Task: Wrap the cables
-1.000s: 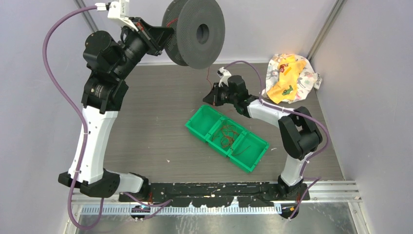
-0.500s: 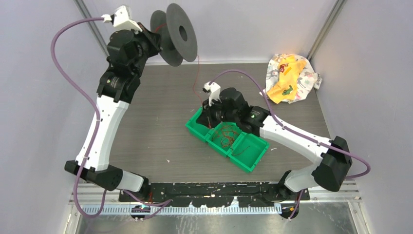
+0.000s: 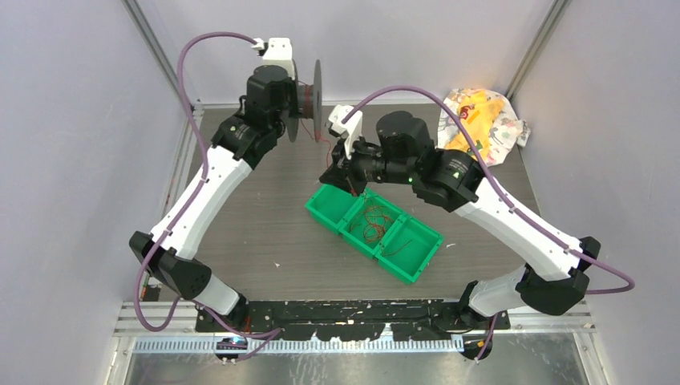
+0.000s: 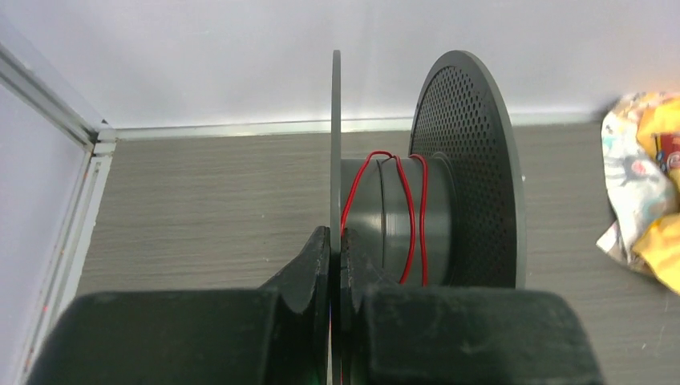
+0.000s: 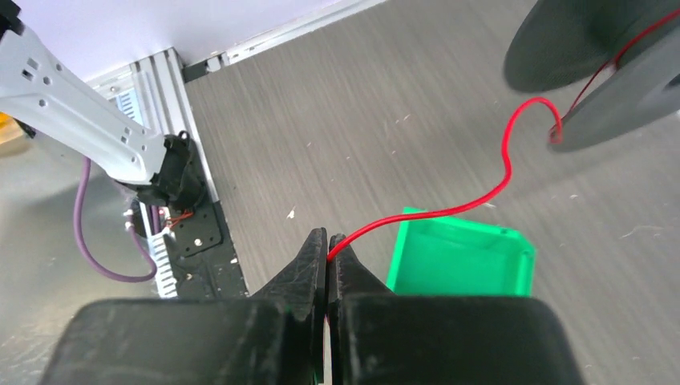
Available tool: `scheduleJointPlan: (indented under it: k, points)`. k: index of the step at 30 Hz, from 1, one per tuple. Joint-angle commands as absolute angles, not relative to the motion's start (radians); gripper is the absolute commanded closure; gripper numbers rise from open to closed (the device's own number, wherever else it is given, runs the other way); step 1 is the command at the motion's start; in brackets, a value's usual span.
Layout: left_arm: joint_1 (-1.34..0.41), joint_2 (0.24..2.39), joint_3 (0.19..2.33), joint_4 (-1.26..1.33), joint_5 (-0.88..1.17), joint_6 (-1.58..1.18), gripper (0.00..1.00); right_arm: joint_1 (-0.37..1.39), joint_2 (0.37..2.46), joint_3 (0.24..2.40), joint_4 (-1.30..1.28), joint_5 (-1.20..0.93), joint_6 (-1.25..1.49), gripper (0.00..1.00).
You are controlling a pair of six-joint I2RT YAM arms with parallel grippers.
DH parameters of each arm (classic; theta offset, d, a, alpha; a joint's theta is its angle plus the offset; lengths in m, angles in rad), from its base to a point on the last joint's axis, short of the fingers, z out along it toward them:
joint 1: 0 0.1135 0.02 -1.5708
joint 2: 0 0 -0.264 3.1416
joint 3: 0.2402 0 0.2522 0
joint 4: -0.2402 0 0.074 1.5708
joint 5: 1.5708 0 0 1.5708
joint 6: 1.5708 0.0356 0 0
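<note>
My left gripper is shut on one thin flange of the black spool and holds it up at the back of the table, seen edge-on in the top view. Red cable runs a few turns round its grey hub. My right gripper is shut on the red cable, which curves up to the spool. In the top view this gripper hangs just above the far end of the green tray. More red cable lies coiled in the tray's middle compartment.
The green tray has three compartments and lies diagonally mid-table. A crumpled yellow and white bag sits at the back right corner, also seen in the left wrist view. Walls close in on the left, back and right.
The left arm has swung the spool right and down, turning it edge-on to the top camera. The right arm has reached up and left with the cable, still moving above the tray's far end.
</note>
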State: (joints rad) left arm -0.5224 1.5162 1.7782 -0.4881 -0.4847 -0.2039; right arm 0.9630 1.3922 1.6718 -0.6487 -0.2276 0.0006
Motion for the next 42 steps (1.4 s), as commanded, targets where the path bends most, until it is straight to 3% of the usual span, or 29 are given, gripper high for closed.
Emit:
scheduleJointPlan:
  k: [1, 11, 28, 37, 42]
  points:
    - [-0.552, 1.499, 1.789, -0.368, -0.518, -0.101, 1.00, 0.964, 1.387, 1.756, -0.676, -0.191, -0.115, 0.99]
    - [-0.552, 1.534, 1.768, -0.509, -0.048, -0.007, 1.00, 0.921, 1.331, 1.708, -0.484, -0.003, -0.238, 0.99]
    - [-0.552, 1.434, 1.660, -0.630, 0.323, 0.196, 1.00, 0.512, 1.351, 1.631, -0.427, -0.129, -0.110, 0.99]
    - [-0.528, 1.365, 1.750, -0.649, 0.619, 0.183, 1.00, 0.433, 1.361, 1.502, -0.374, -0.257, -0.042, 1.00]
    - [-0.430, 1.310, 1.741, -0.464, 0.684, -0.001, 1.00, 0.418, 1.354, 1.441, -0.352, -0.345, -0.005, 0.99]
